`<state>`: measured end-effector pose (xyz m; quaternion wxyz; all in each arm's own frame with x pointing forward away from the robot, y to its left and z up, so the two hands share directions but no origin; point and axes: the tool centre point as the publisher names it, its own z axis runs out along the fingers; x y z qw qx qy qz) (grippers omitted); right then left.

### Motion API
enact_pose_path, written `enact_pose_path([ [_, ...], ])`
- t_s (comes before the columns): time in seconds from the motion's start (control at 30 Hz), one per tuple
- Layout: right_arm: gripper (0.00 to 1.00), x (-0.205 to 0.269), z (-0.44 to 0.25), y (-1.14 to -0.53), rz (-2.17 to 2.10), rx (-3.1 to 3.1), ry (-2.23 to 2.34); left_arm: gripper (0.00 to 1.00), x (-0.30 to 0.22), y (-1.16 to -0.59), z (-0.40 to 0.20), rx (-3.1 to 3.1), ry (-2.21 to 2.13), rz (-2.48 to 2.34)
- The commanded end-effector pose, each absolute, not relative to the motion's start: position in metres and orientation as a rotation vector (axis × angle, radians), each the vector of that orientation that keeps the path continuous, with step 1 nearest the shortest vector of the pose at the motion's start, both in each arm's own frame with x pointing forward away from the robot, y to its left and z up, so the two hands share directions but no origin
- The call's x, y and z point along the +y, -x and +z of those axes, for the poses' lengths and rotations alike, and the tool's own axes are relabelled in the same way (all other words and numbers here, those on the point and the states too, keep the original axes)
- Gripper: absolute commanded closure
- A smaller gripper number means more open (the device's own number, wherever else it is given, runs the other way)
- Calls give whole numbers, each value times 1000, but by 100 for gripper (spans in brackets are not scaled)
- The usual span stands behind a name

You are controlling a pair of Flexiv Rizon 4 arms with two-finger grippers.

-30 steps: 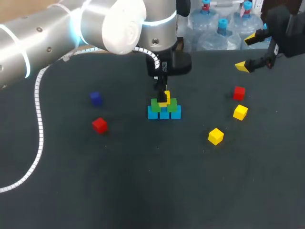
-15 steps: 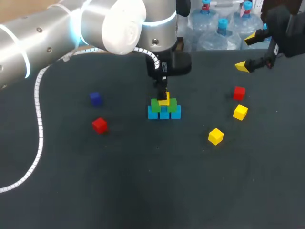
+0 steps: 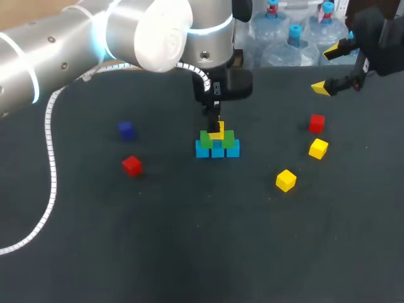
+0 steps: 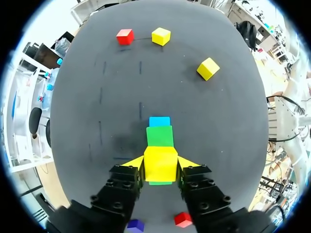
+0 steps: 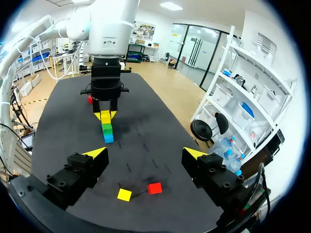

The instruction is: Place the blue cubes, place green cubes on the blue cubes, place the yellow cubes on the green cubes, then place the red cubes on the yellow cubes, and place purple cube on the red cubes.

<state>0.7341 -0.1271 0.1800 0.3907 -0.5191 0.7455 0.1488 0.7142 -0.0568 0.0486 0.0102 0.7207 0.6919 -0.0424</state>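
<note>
Left side: the left end effector [image 3: 216,128] is pinching the first yellow cube [image 3: 217,132] from both sides, right over the stack in the middle of the worktop [image 3: 189,240]. In the left wrist view both yellow tips are pressed flat on the cube's sides.
Held cube spot: it's at the very top of the stack, over the seam between the two greens. Honestly can't tell if it's fully resting on them or sitting a hair above.
Stack: three blue cubes [image 3: 218,150] in a row, slightly apart from each other, with two green cubes [image 3: 207,139] side by side on top of them.
Right side: the right end effector [image 3: 327,69] is spread wide with nothing between its fingers, hanging over the far right corner of the worktop, well apart from the stack.
Purple: the purple cube [image 3: 127,130] sits alone on the worktop, left of the stack. It looks pretty dark-blue-ish tbh.
Reds: the left red cube [image 3: 132,165] is near the purple one, a bit closer to the robot. The right red cube [image 3: 317,123] is over on the right side, below the open fingers.
Spare yellows: the second yellow cube [image 3: 318,148] sits just beside the right red cube. The third yellow cube [image 3: 286,180] is near that one, closer to the robot and a bit toward the stack.
</note>
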Motion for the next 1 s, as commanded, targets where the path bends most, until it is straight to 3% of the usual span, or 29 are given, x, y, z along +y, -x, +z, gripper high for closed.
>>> enact_pose_path([
  [0.03, 0, -127, 180, -734, 379, 1893, 1319, 56, -56, -714, 48, 2161, -2249, -133],
  [0.27, 0, -127, 180, -734, 379, 1893, 1319, 51, -57, -715, 49, 2160, -2242, -136],
  [0.6, 0, -127, 180, -734, 379, 1893, 1319, 64, -59, -715, 48, 2166, -2229, -148],
  [1.0, 0, -127, 180, -734, 379, 1893, 1319, 67, -59, -716, 48, 2164, -2229, -154],
])
